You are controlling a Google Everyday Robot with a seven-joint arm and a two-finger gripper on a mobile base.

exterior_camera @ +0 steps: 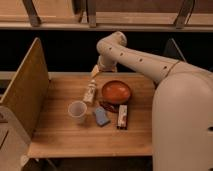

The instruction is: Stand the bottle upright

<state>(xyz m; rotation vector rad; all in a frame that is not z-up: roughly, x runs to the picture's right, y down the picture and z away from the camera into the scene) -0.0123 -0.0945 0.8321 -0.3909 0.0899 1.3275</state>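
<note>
**Gripper hung past the bowl, bottle down beside it**

The gripper [95, 71] hung beyond the far left rim of the red-brown bowl [116, 91], over the back edge of the wooden table [60, 135]. Whether it was clenched or released could not be told; its tip showed only as a pale shape. The bottle [90, 93] lay on its side just left of the bowl, its label marks unreadable. Left of the bowl and nearer the front stood the translucent cup [77, 111]. In front of the bowl lay a blue block [101, 116] and a dark bar [122, 116]. The arm [135, 57] ran off to the right of the bowl into the robot's pale body, which hid that side of the table.
</note>
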